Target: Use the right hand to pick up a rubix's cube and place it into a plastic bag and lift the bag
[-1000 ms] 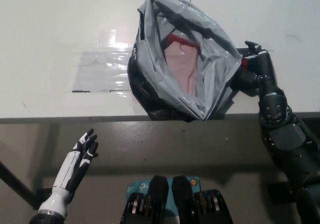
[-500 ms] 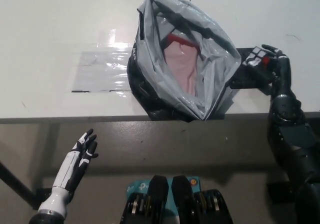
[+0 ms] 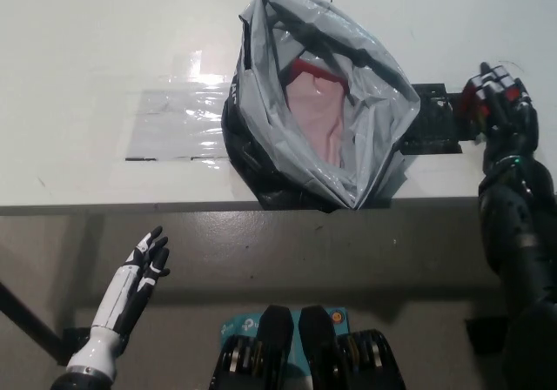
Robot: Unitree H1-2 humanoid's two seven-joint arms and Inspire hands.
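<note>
A grey plastic bag (image 3: 335,111) stands open on the white table (image 3: 104,77), its mouth facing me, with pink and red showing inside. My black right hand (image 3: 500,107) is at the right of the bag, raised above the table and shut on the Rubik's cube (image 3: 489,85), whose white, red and dark squares show at the top of the hand. The cube is outside the bag, a hand's width right of its rim. My white left hand (image 3: 139,277) rests low at the lower left, below the table edge, fingers apart and empty.
A black flat patch (image 3: 432,120) lies on the table between the bag and my right hand. A shiny clear taped sheet (image 3: 174,124) lies left of the bag. The table's front edge (image 3: 130,207) runs across the middle of the picture.
My right hand has lifted the cube off the black patch and carried it right and upward, away from the bag's side. The left hand has not moved.
</note>
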